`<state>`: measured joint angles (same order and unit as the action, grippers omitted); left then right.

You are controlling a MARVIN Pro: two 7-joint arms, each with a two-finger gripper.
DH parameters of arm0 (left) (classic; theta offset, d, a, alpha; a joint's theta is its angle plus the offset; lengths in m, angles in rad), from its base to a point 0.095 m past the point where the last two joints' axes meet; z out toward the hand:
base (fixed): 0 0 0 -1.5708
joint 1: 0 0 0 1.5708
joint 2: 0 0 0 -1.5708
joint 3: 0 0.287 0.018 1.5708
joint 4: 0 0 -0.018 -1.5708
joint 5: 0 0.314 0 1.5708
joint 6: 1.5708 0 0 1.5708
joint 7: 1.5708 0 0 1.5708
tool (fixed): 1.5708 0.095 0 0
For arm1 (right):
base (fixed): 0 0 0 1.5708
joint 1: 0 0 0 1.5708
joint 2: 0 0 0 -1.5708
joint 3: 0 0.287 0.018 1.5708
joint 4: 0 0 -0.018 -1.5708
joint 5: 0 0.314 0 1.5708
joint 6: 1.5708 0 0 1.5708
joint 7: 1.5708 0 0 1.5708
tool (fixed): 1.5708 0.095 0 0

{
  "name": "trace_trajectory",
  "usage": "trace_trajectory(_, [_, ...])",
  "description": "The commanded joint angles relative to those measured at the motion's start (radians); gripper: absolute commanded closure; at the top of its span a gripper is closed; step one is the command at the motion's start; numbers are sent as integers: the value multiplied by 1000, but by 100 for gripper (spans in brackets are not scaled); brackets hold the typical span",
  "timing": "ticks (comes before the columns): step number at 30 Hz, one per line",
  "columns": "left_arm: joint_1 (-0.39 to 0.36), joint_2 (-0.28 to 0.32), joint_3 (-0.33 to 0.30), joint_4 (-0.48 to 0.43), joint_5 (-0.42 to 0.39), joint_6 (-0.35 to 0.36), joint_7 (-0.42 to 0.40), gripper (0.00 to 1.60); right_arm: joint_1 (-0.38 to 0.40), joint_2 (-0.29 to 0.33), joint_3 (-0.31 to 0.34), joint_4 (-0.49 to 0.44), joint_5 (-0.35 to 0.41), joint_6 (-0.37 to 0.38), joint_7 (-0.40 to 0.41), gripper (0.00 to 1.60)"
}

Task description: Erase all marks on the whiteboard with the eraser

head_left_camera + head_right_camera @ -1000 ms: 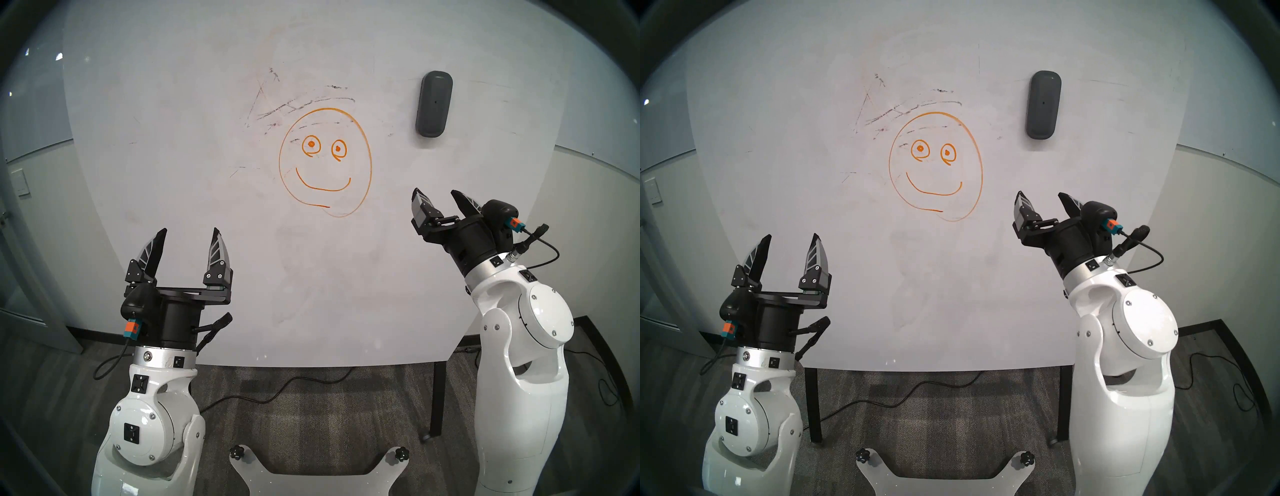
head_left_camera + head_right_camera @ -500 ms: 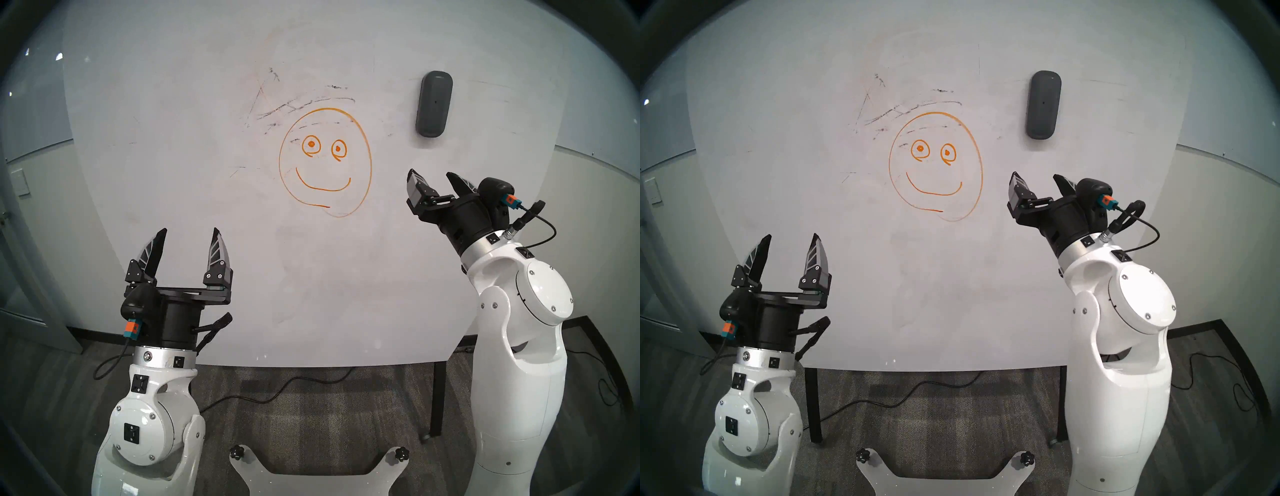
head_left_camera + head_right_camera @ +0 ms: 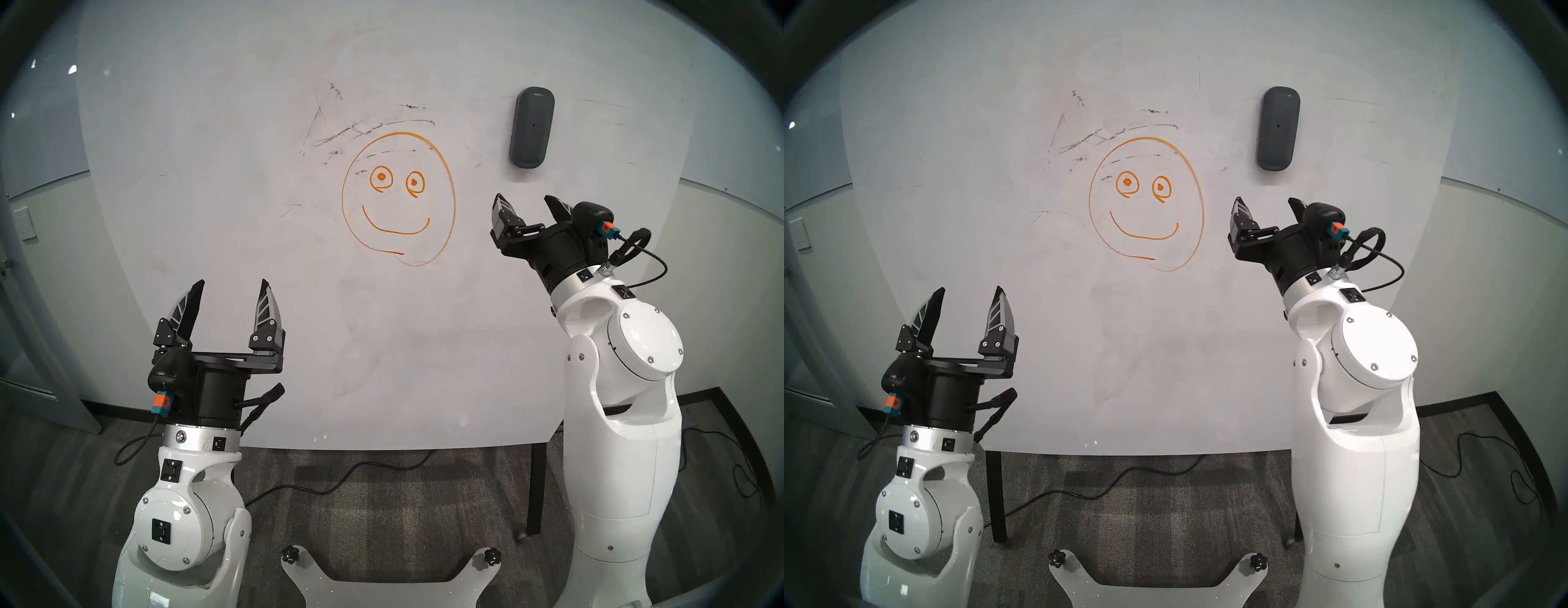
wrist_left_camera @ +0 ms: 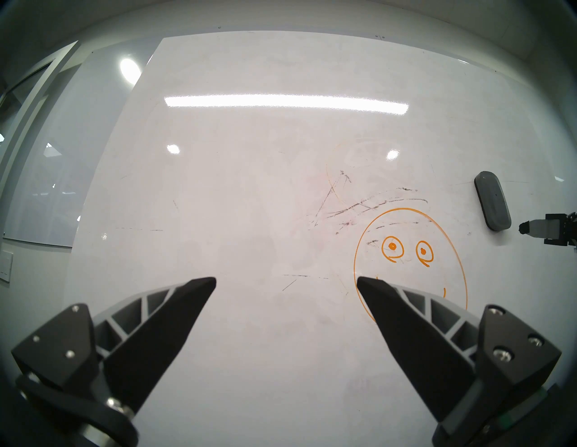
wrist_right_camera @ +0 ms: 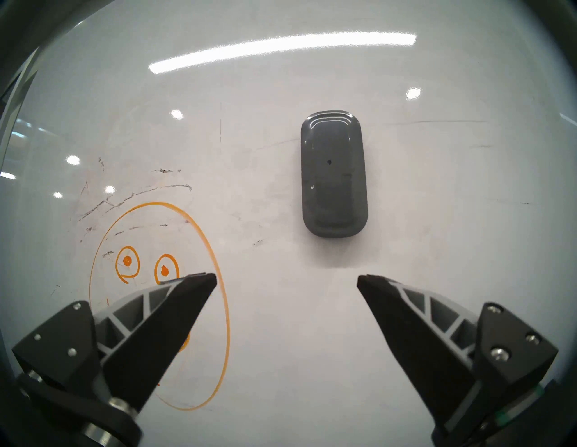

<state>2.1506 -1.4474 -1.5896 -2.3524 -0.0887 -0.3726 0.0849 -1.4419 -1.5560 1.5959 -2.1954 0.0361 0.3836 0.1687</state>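
A: In the head view, what is the robot facing?

B: It is facing the large glossy white whiteboard (image 3: 212,204). The dark grey pill-shaped eraser (image 3: 531,126) is sticking upright on the board's upper right part. The thin orange smiley-face marks (image 3: 398,198) are sitting in the middle, with scratchy black streaks (image 3: 373,127) just above them.

A: And the 2 grippers?

B: The black right gripper (image 3: 527,203) is hanging below the eraser, apart from it, with its jaws spread wide and nothing between them. The black left gripper (image 3: 231,286) is pointing up at the lower left of the board, jaws also spread and empty.

A: What is the left wrist view showing?

B: Its 2 fingers (image 4: 175,315) are standing wide apart before the board. The smiley face is lying to the right, partly behind 1 finger, and the eraser is far at the right edge.

A: And the right wrist view?

B: The eraser (image 5: 333,173) is standing upright above the gap between the 2 spread fingers (image 5: 402,315), not touching them. The smiley face is lying at the lower left.
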Motion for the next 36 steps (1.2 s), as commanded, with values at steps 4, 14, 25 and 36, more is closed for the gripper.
trace_trajectory(4, [-1,1,-1,-19,-1,-3,-1,0,112,11,-9,54,-37,-42,-21,0])
trace_trajectory(14, [-1,1,-1,-19,-1,-3,-1,0,173,12,-7,89,-42,-30,-28,0])
trace_trajectory(25, [-1,1,-1,-19,-1,-2,-1,0,232,15,9,115,-25,1,-21,0])
trace_trajectory(36, [-1,1,-1,-19,-1,-2,-1,0,275,21,31,123,-9,32,-6,0])
